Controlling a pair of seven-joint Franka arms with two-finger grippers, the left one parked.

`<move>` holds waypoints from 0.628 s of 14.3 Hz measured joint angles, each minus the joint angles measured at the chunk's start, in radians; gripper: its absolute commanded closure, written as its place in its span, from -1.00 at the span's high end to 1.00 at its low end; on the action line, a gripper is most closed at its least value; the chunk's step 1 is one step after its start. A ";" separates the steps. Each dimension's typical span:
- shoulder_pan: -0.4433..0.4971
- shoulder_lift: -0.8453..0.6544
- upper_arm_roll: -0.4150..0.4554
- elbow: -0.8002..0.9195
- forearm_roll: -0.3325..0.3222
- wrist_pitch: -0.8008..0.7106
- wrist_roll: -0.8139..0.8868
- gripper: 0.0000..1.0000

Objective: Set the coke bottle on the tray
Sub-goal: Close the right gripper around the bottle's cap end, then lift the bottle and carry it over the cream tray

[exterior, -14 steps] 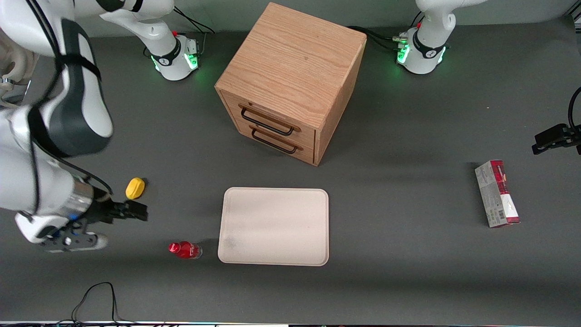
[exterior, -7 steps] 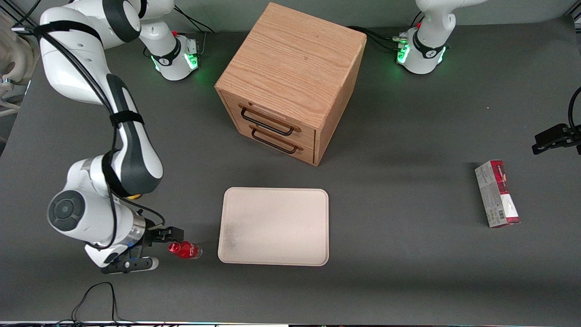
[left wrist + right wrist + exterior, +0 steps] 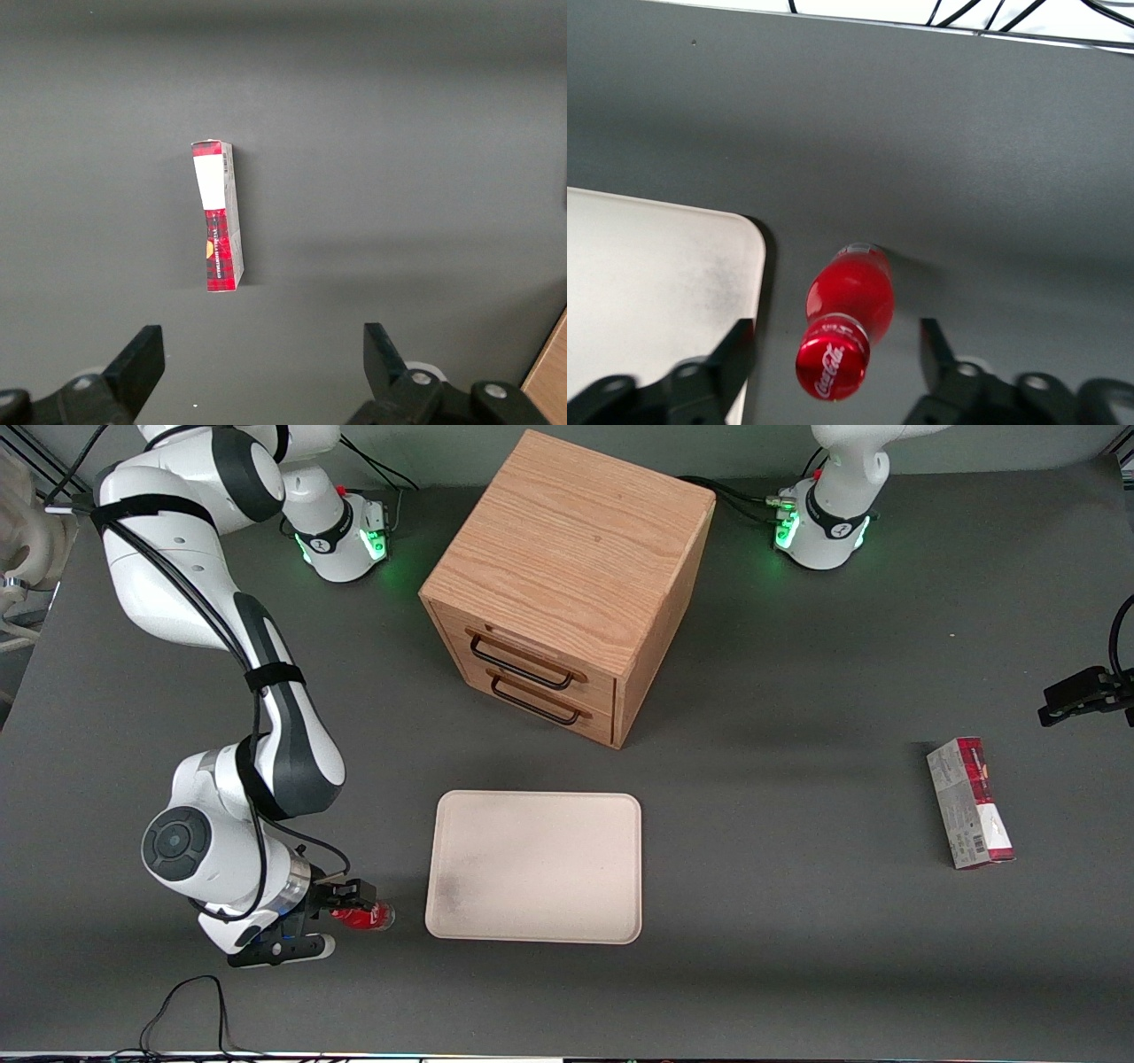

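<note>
My gripper [image 3: 353, 903] hangs over the coke bottle [image 3: 365, 917], fingers [image 3: 733, 354] spread apart with the red cap [image 3: 833, 365] between them, nothing clamped. The bottle lies on its side on the grey table [image 3: 797, 921], just beside the tray [image 3: 534, 865] near its corner, toward my end of the table. A wooden drawer cabinet [image 3: 567, 584] sits farther from the front camera than the tray

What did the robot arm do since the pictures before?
The arm swung in toward the coke bottle, bringing its tool over the bottle, open, one finger on each side, not gripping. The bottle, tray, cabinet and carton stayed put.
</note>
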 measured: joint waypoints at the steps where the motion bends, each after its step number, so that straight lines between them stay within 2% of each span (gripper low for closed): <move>1: 0.000 0.002 0.000 0.000 0.000 0.003 0.000 -0.24; 3: 0.000 0.006 0.000 0.000 0.000 0.003 0.001 -0.97; 9: -0.001 0.009 0.000 0.005 -0.006 0.002 0.074 -1.00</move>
